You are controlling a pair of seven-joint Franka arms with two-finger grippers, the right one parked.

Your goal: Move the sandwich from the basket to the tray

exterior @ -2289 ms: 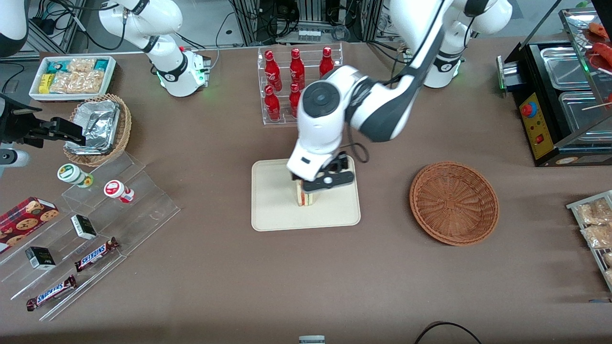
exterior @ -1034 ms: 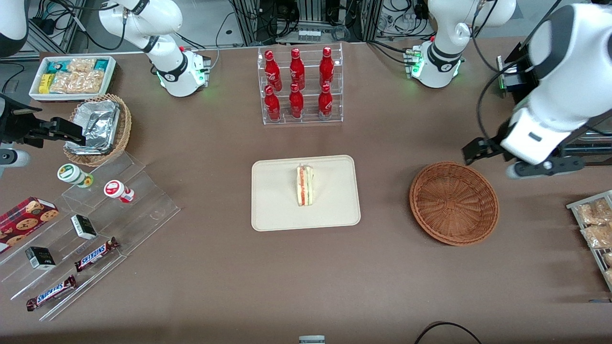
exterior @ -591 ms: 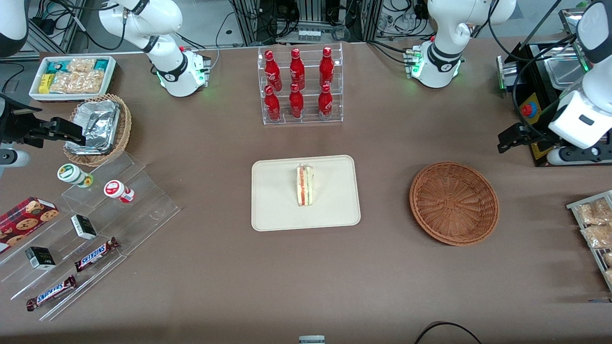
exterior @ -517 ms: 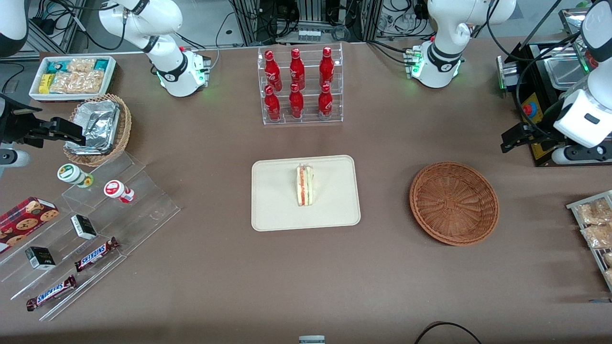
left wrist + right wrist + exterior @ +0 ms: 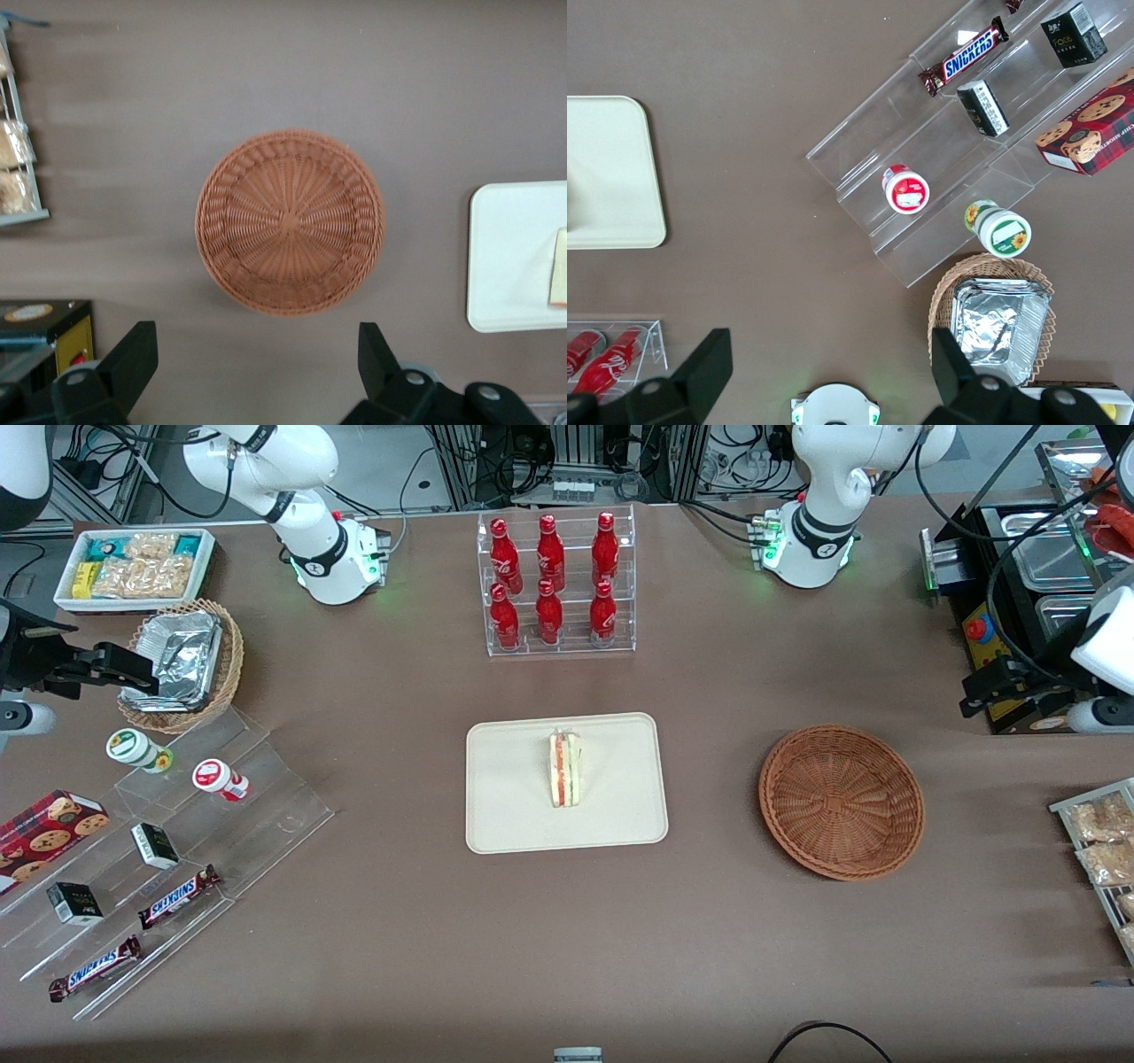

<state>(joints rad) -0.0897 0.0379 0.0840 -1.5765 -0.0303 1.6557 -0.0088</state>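
Brown tabletop with sandwich [image 5: 565, 769] resting on tray [image 5: 507, 797], basket [image 5: 841, 801] vacated, gripper [image 5: 257, 363] spread empty above it; soft, light wedge probably best pinched gently across its bread faces.

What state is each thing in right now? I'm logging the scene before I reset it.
sandwich: standing on edge on the tray, free of the gripper.
tray: flat on the table, holding only the sandwich.
basket: upright, empty.
gripper: open, holding nothing, high over the table near the basket, toward the working arm's end.
red bottles: six, upright in their clear rack.
foil containers: stacked in the tan basket.
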